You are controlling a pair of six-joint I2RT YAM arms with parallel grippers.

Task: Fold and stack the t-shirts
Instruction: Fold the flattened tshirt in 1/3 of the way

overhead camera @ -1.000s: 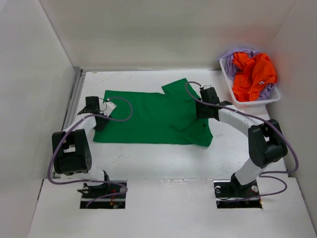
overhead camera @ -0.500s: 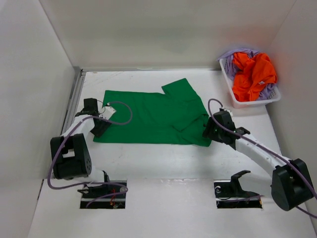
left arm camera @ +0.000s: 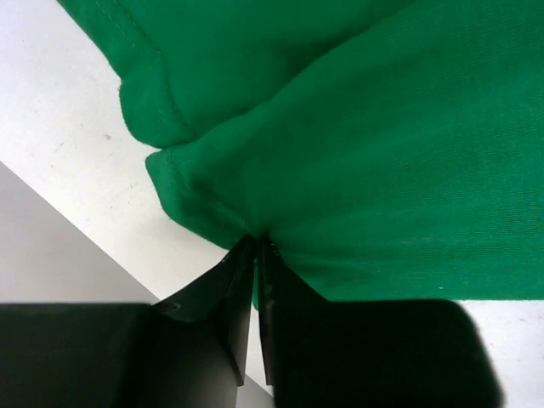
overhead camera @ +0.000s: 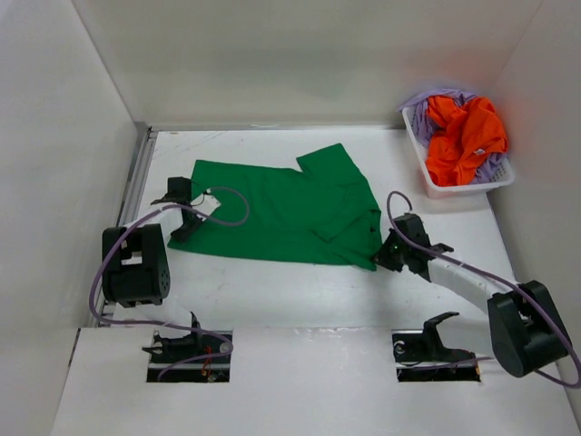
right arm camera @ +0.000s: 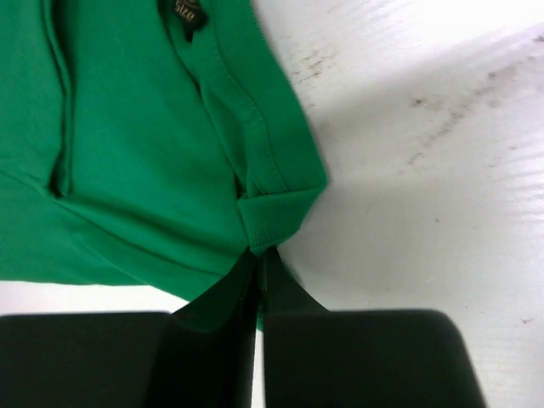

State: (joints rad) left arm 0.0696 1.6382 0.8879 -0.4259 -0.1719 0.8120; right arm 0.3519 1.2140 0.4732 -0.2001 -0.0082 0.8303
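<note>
Green shirt (overhead camera: 281, 213) lies spread on the table (overhead camera: 300, 291), in the middle and a little toward the far edge. Its long axis runs from the left side to the right. I'm holding it at both ends of its near edge.

On my left wrist view the left gripper (left arm camera: 257, 242) has its jaws pinched together on a gathered bit of cloth at the near left corner, with a stitched hem just beside the pinch. From above, that gripper (overhead camera: 189, 213) sits right at the shirt's left end.

The right gripper (right arm camera: 257, 255) is likewise clamped on the cloth, on a ribbed band folded over at the near right corner, not far from the label (right arm camera: 189, 10). From above it (overhead camera: 388, 250) is at the shirt's near right tip.

What matters for my next move is that the whole body of the shirt lies beyond both grippers, toward the far edge, with one sleeve poking out at the far right. Each arm is the nearer one for its own end, so I judge that carrying both corners together away from me would fold the shirt along its long axis.

The orange shirt (overhead camera: 463, 136) and purple shirt (overhead camera: 422, 113) are bunched in the basket (overhead camera: 463, 189) at the far right corner, well apart, not yet folded.
</note>
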